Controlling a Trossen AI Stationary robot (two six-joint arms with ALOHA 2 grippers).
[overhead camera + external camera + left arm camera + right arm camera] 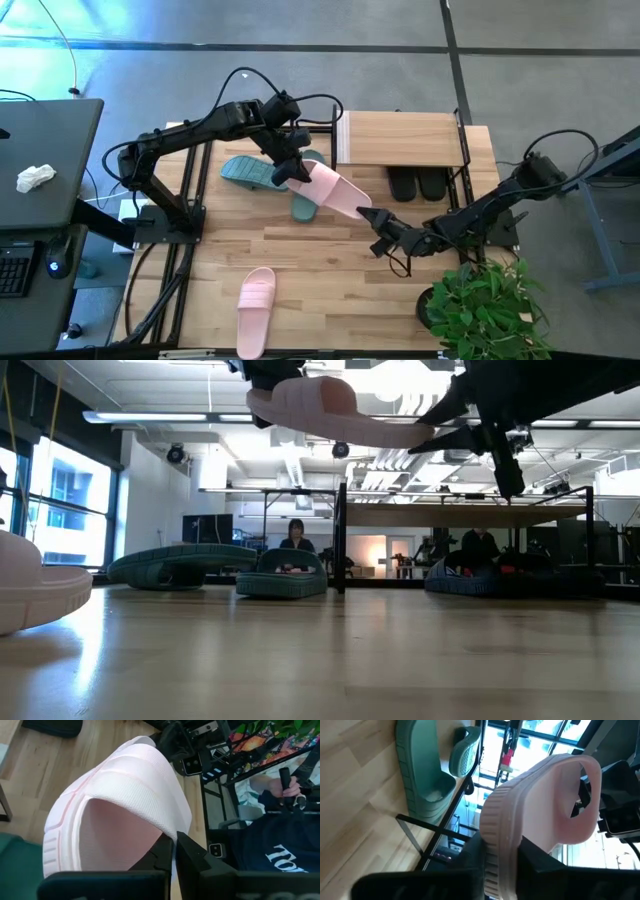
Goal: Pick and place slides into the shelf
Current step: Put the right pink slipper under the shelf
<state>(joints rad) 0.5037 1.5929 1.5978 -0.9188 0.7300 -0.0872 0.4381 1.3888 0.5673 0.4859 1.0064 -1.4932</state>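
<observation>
Wooden table (300,260), shelf (400,138) at 1 o'clock. Pink slide (335,192) aloft mid-table; left gripper (290,172) pinches its strap end, right gripper (378,222) clamps its heel. Opposed pulls could wrench it free.

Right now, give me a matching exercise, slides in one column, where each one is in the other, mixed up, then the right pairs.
Things:
1. Pale pink rubber slide with a wide strap, held
2. Second pale pink rubber slide
3. Two black rubber slides
4. Two teal-green rubber slides

Places:
A. Under the shelf's light wooden top board
B. On the table near the left arm's base side, behind the lifted slide
C. Lying alone on the table's near part
D. In the air between the left gripper and the right gripper

Pairs: 1-D, 2-C, 3-A, 4-B
</observation>
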